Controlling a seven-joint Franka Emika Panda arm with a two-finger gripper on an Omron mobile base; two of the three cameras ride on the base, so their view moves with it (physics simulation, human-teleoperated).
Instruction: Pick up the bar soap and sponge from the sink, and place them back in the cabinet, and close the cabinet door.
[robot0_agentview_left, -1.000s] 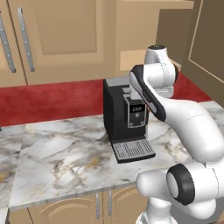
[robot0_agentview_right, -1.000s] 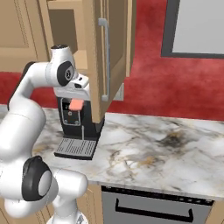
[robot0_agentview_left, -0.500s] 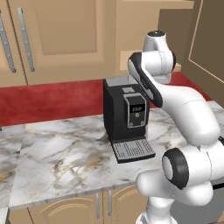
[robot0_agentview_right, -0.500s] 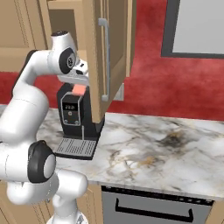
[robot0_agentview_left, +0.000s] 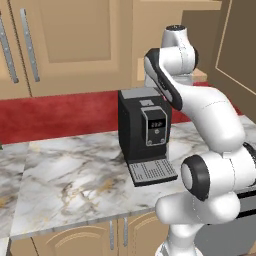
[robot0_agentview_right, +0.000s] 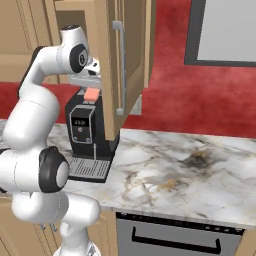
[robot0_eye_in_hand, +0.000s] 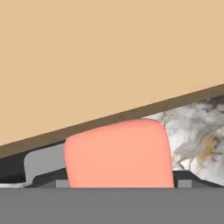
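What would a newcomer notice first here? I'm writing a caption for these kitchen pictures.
Probably the big white robot arm reaching up from in front of the marble counter, its gripper holding a salmon-pink bar soap just above the black coffee machine. Next, the open cabinet door with its long silver handle, right beside the soap, against the deep red wall.

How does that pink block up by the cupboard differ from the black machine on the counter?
The bar soap is small, salmon-pink and held in the air; the coffee machine is big, black and stands on the marble counter. The soap is plain, the machine has a display. Both are boxy.
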